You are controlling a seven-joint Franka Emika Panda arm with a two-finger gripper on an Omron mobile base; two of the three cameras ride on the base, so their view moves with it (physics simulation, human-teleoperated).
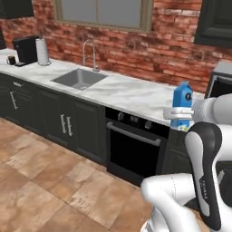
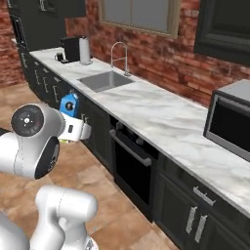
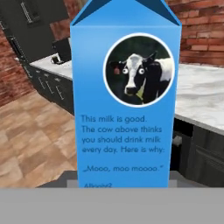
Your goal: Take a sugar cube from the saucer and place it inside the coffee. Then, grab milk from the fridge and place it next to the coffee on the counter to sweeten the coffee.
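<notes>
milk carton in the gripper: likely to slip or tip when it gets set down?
The milk is a tall, narrow gable-top box, so probably tippy if released off-vertical. Its faces look flat and smooth, so it may slide in the gripper. It looks upright now, and the counter looks flat.

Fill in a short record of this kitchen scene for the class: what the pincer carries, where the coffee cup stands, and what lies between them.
held item: blue gable-top milk carton with a cow picture, upright in the pincer, off the counter
coffee: small dark cup at the far left end of the white marble counter, beside the black coffee machine
between: steel sink with a curved tap, black built-in oven
stage: milk not yet set down by the coffee
</notes>
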